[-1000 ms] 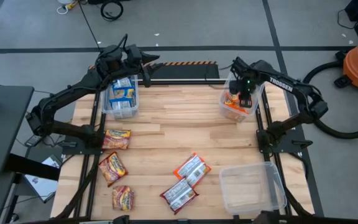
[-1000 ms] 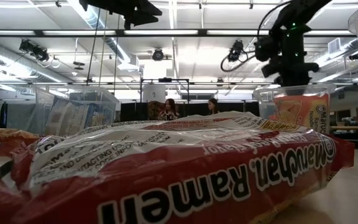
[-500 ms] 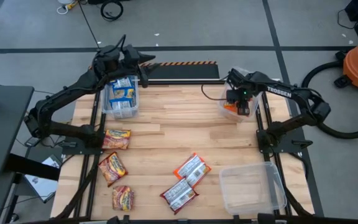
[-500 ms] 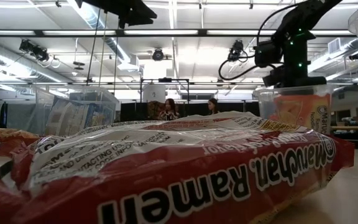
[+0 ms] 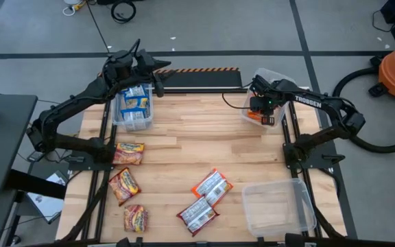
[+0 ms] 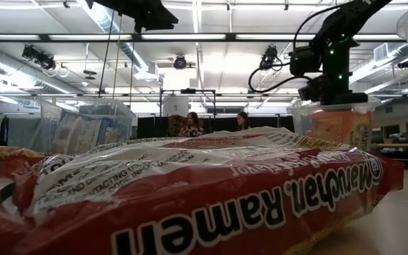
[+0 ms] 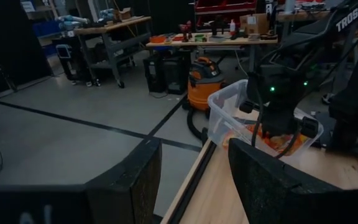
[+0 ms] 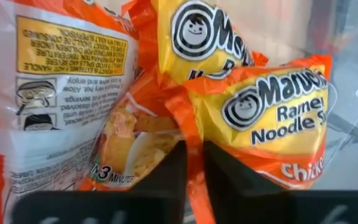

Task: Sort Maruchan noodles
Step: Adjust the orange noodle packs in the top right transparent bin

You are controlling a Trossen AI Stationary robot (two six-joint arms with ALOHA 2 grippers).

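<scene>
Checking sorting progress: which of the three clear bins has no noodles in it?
The bin at the table's near right corner; the far-left bin holds blue packets and the far-right bin orange ones.

The high camera looks straight down on the whole counter (image 5: 190, 137) and both arms. The low one sits at counter height, jammed against a red ramen packet (image 6: 190, 198), facing the room. The left wrist looks across at the orange-packet bin (image 7: 263, 127), far off; the right wrist hangs right inside that bin, also visible from above.
</scene>
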